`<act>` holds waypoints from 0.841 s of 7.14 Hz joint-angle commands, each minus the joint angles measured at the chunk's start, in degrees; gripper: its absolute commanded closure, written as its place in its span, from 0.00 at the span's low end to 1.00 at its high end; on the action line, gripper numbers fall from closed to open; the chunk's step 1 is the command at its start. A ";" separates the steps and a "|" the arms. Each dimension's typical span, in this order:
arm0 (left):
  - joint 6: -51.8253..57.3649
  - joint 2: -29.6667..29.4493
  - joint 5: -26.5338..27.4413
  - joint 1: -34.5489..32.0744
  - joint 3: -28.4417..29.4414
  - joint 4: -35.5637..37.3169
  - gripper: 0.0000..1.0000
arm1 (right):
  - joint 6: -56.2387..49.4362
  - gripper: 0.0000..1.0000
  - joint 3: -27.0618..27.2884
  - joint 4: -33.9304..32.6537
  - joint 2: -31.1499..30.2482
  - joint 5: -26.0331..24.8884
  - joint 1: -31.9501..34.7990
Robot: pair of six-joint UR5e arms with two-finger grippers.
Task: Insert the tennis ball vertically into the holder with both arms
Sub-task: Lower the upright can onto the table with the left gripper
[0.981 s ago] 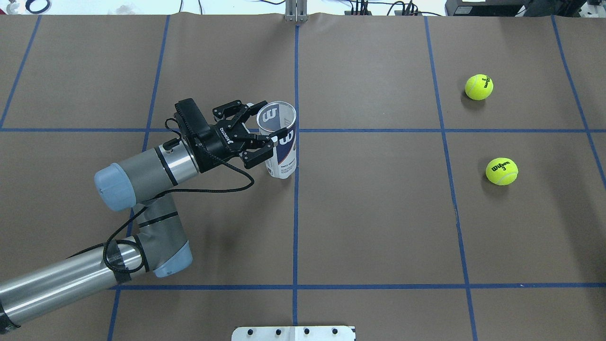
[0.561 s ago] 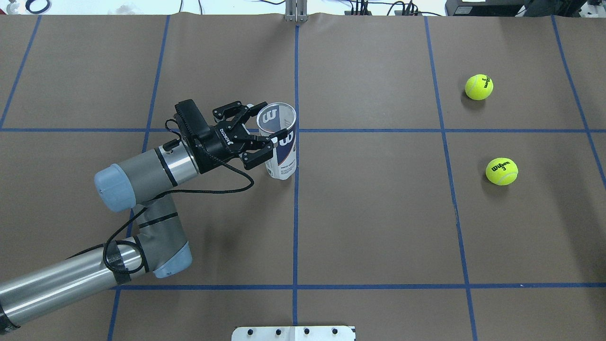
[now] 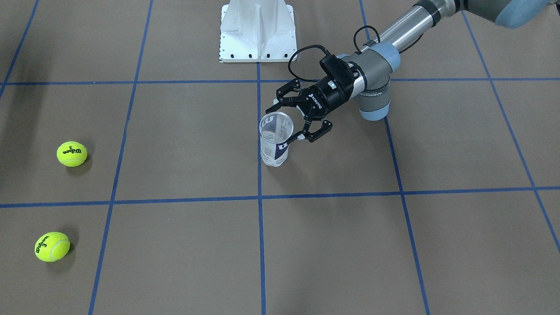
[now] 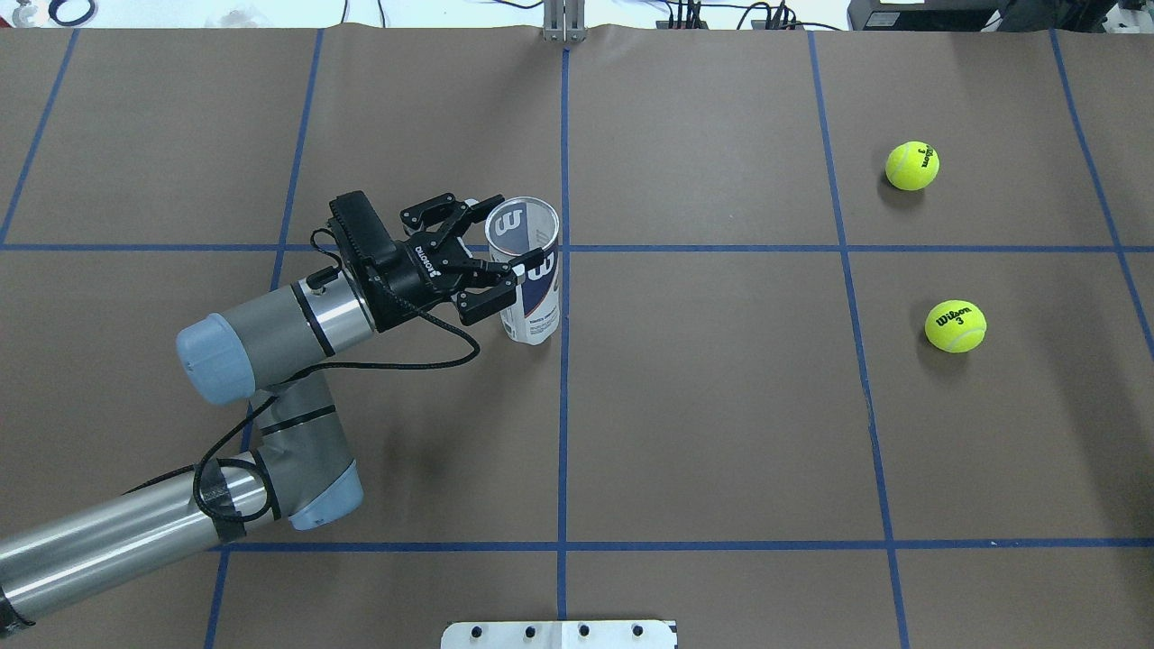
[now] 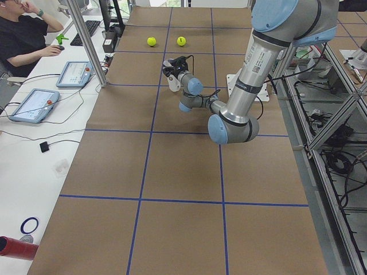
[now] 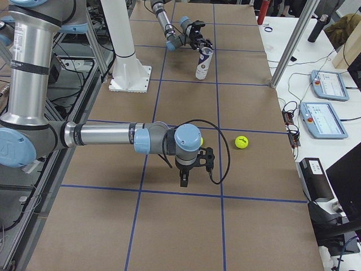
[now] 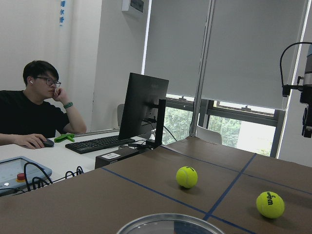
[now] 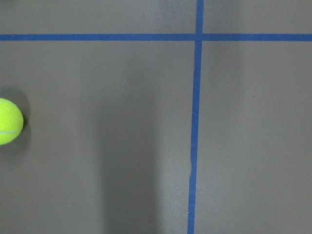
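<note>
The holder [image 4: 532, 279] is a clear can with a white and navy label. It stands upright near the table's centre line and also shows in the front view [image 3: 274, 144]. My left gripper [image 4: 512, 233] is opening around the holder near its rim, one finger on each side. The can's rim [image 7: 168, 223] shows at the bottom of the left wrist view. Two yellow tennis balls [image 4: 911, 166] [image 4: 956, 326] lie on the right side of the table. My right gripper [image 6: 183, 179] points down over the table beside one ball [image 8: 9, 122]; it is open.
Blue tape lines [image 4: 563, 406] divide the brown table into squares. The white arm base [image 3: 257, 30] stands at the robot's side. A person [image 7: 34, 112] sits at a desk with a monitor and tablets beyond the table's end.
My left gripper and the holder between its fingers have shifted slightly to the left in the overhead view. The tennis balls have not moved.
</note>
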 commanded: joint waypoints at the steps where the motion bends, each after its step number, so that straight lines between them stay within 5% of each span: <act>1: 0.00 0.11 0.00 0.00 0.00 0.04 0.12 | 0.00 0.00 -0.02 0.00 -0.03 0.00 0.00; 6: -0.26 -0.51 -0.26 -0.08 -1.57 0.30 0.01 | 0.00 0.00 -0.11 0.00 -0.12 -0.26 0.00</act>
